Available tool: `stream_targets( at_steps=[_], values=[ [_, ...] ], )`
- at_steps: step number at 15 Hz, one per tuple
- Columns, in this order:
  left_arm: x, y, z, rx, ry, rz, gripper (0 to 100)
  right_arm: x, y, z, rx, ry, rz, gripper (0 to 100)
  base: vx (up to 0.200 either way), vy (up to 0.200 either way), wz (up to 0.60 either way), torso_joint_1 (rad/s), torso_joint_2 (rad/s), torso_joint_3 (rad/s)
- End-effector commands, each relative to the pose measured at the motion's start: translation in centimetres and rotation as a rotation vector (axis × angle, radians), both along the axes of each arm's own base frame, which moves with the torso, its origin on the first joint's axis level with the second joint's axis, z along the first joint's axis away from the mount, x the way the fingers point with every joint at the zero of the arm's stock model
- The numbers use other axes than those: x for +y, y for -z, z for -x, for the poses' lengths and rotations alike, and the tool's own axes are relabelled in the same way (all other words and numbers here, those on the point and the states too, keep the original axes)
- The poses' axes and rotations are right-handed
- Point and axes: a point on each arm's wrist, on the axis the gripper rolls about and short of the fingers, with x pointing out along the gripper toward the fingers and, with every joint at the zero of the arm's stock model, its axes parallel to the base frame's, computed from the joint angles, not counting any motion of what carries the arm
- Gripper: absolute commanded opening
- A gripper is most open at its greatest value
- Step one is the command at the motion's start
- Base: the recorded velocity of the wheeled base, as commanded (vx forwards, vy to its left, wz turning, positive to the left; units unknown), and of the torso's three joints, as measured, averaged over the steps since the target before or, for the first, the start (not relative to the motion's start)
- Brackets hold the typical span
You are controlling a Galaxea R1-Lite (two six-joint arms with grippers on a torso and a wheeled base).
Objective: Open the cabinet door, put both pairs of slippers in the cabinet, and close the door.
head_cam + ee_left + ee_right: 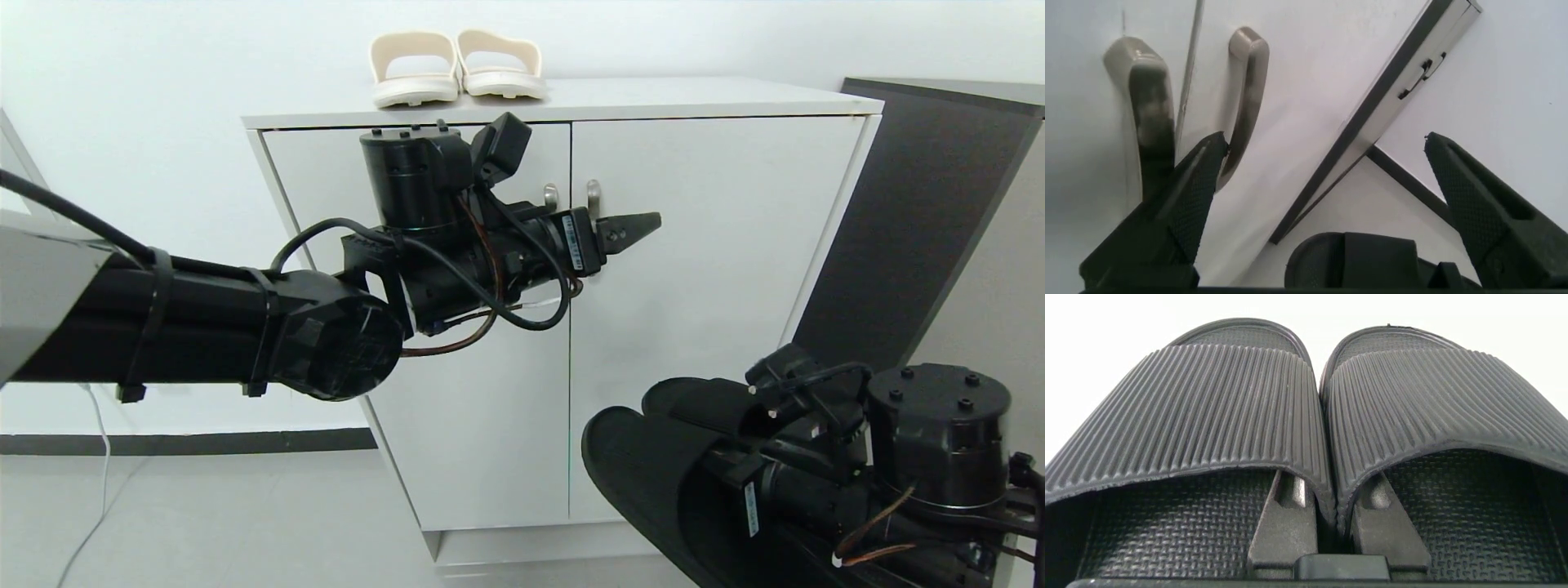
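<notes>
White two-door cabinet (694,94) is seen straight ahead, backed against the wall (122,98); left door (482,425) and right door (718,269) are both shut, with the seam closed along its visible length. Dark grey panel (914,229) is stood tilted just beside the cabinet's right side; grey floor (204,523) is crossed by a thin white cable (102,482) at far left.

Black slippers (645,465) are held off the floor, low in front of the right door; the pair is kept side by side with inner edges pressed together. Right gripper (1331,490) is clamped on them; one finger is slid under each strap and the two touching inner walls are pinched between.

Cream slippers (457,69) are set on the cabinet top above the left door; side by side, touching, soles down, near the wall.

Left gripper (649,222) is held level at handle height in front of the right door's upper part; its jaws are spread wide with nothing between. In the left wrist view one fingertip (1204,163) is seen just beside the right-door handle (1245,90); contact cannot be told. Left-door handle (1147,106) is set just across the seam; both are brushed metal, upright, near the doors' tops.
</notes>
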Motion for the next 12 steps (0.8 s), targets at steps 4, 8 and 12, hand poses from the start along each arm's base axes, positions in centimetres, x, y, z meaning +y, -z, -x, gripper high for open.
stream_targets(
  at_steps=[4, 8, 12],
  values=[
    [-0.22, 0.24, -0.36, 0.002, 0.004, -0.001, 100, -0.05, 0.07, 0.07, 0.002, -0.002, 0.002, 0, 0.0, 0.0, 0.0, 0.0, 0.0, 0.0],
    [-0.33, -0.11, -0.48, -0.01, 0.014, 0.007, 0, -0.09, 0.18, 0.13, 0.006, -0.004, 0.004, 0, 0.0, 0.0, 0.0, 0.0, 0.0, 0.0],
    [-0.03, -0.04, 0.04, -0.002, 0.015, 0.003, 0, -0.38, 0.08, 0.62, 0.018, -0.07, -0.016, 0, 0.0, 0.0, 0.0, 0.0, 0.0, 0.0]
  ],
)
